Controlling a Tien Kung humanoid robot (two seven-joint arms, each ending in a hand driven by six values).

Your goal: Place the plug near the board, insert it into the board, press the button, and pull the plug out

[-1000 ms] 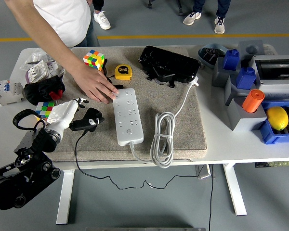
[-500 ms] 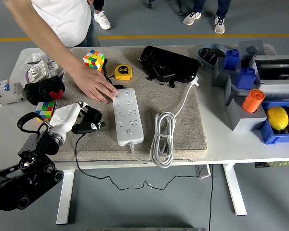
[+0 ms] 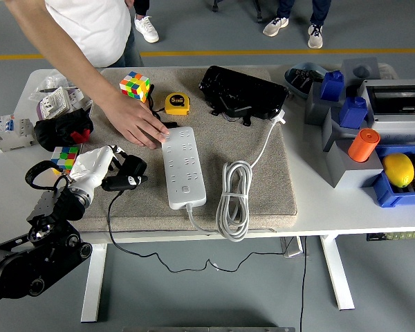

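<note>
While the left hand (image 3: 100, 164) pinches the black plug (image 3: 124, 173) near the desk's front edge, just left of the white board (image 3: 182, 166), a person's hand (image 3: 135, 121) steadies that board; light and rigid, the plug is probably best gripped by its body, its cord trailing slack.

Along the far edge of the beige mat (image 3: 263, 187) we see a colourful puzzle cube (image 3: 135, 86), a yellow tape measure (image 3: 178, 104) just right of it, and a black case (image 3: 242, 92) further right. Near the tabletop's left edge lie a white circuit breaker (image 3: 6, 131), a black and red object (image 3: 62, 128) and a second cube (image 3: 65, 157). Toward the right edge stand blue and grey blocks (image 3: 335, 97), an orange cylinder (image 3: 363, 144) tilted on a grey block, and a yellow lemon (image 3: 398, 169) in a blue bin (image 3: 387, 196).
</note>
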